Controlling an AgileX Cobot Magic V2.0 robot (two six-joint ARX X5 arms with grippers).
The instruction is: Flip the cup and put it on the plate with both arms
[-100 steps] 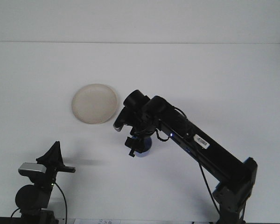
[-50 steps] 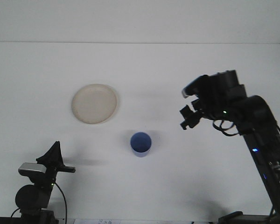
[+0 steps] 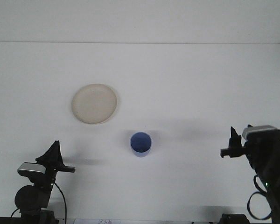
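Note:
A blue cup (image 3: 141, 143) stands upright on the white table, mouth up, a little below and right of the plate. The round cream plate (image 3: 94, 103) lies flat at centre left with nothing on it. My right gripper (image 3: 227, 143) is drawn back to the lower right, far from the cup, open and holding nothing. Low at the bottom left sits my left gripper (image 3: 59, 161), well apart from both the cup and the plate.
The white table (image 3: 191, 84) runs back to a far edge near the top of the view. The right arm's body (image 3: 268, 163) fills the bottom right corner and the left arm's base (image 3: 32, 198) the bottom left.
The right arm, which was over the cup one second ago, has let it go and pulled back to the lower right. The cup stays upright in place. The left arm has not moved.

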